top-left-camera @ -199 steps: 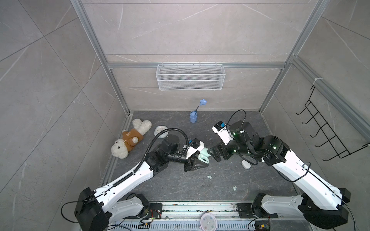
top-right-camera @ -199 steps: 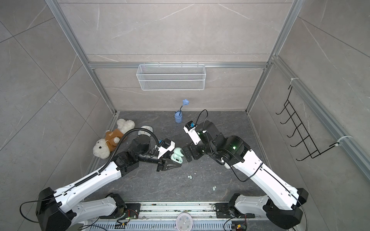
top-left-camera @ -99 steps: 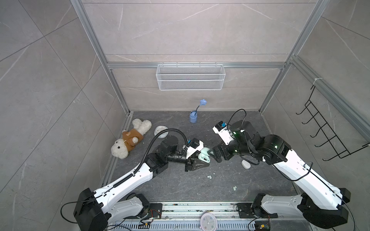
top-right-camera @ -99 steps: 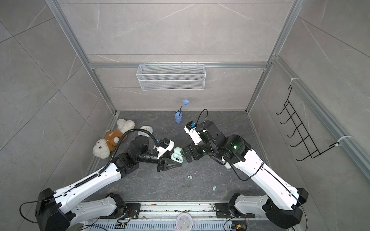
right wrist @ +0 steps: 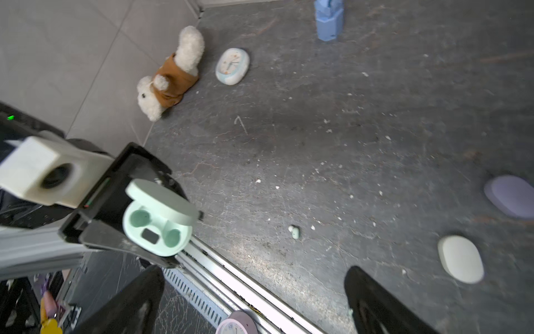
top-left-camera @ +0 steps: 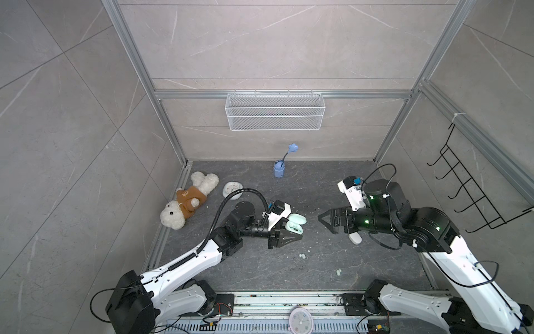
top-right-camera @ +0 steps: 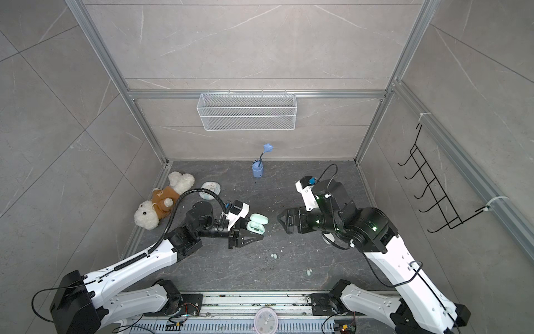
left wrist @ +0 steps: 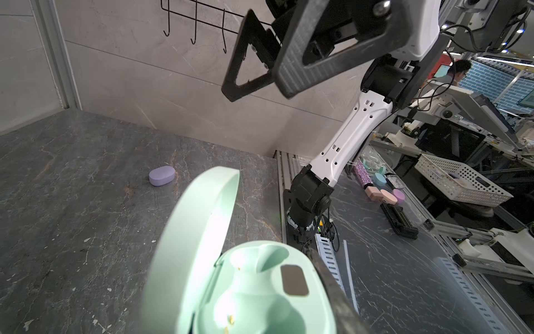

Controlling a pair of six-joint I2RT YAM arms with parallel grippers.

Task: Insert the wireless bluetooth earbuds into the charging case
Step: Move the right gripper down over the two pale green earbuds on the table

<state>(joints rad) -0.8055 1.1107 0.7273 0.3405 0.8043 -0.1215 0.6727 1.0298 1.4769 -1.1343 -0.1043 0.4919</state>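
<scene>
My left gripper [top-left-camera: 294, 230] [top-right-camera: 255, 231] is shut on the mint green charging case [top-left-camera: 295, 223] [right wrist: 157, 222] [left wrist: 260, 289] and holds it above the floor. The case's lid is up and both sockets are empty. My right gripper [top-left-camera: 325, 222] [right wrist: 254, 300] [left wrist: 257, 91] stands open and empty, pointing at the case from a short way to its right. Two mint earbuds [top-left-camera: 302, 256] [top-left-camera: 338, 271] lie on the dark floor in front of the grippers; one earbud [right wrist: 294, 231] shows in the right wrist view.
A white case [top-left-camera: 354, 238] [right wrist: 461, 258] and a lavender case [right wrist: 510, 195] [left wrist: 161, 175] lie shut under the right arm. A plush bear [top-left-camera: 187, 202], small clock [top-left-camera: 231, 189] and blue cup [top-left-camera: 279, 169] stand at the back. White crumbs dot the floor.
My right gripper has drawn back a little to the right, away from the case. The left gripper and the case have stayed in place.
</scene>
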